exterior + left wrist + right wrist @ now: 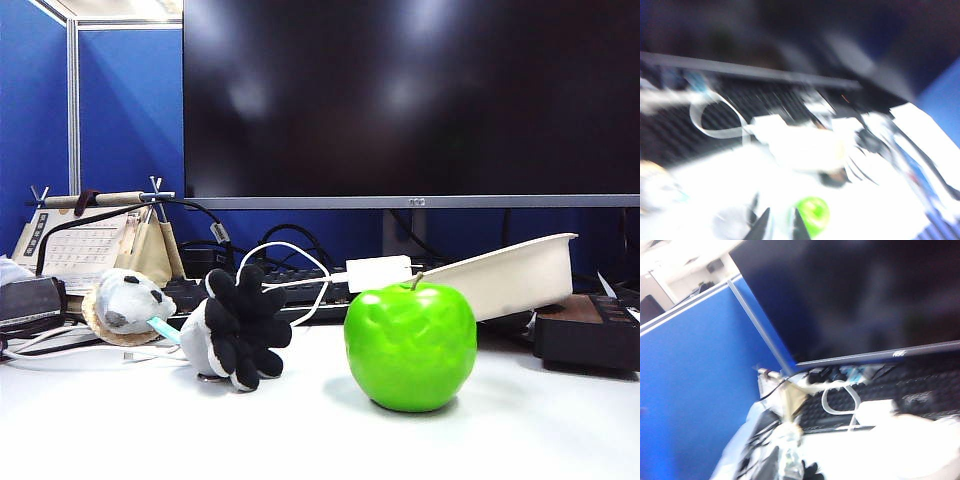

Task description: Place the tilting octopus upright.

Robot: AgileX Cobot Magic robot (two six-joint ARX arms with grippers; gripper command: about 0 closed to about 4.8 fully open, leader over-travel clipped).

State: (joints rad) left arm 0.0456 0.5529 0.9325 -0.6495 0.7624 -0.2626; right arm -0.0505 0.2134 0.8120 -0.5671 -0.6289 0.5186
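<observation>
Nearest the exterior camera, the white worktop (320, 440) lies bare along the lower edge of the frame; neither arm appears in this view. On it at lower centre-right stands the green apple (410, 345); to its left, near but apart from it, lies the octopus (235, 328), tipped on its side.

The octopus presents its black tentacle undersides toward the camera and to the right, with the light grey head at lower left; its head-to-tentacle axis therefore runs roughly level along the worktop rather than upright. It sits left of centre, on the side the left arm works.

The left wrist view is heavily smeared. Two dark fingertips of the left gripper (777, 227) show at the lower edge, set close together with a narrow gap and nothing between them. Beyond them lie a grey blur that may be the octopus, unconfirmed, and the apple as a green blur; no contact with either is visible.

The right gripper is holding nothing, but whether it is open or shut cannot be told from its wrist view.

Judgement: the left arm looks the better placed. The coming move turns on reaching the head end and swinging that axis to vertical.

Behind, a keyboard (300, 290) and a dark monitor (410, 100) close the scene.
</observation>
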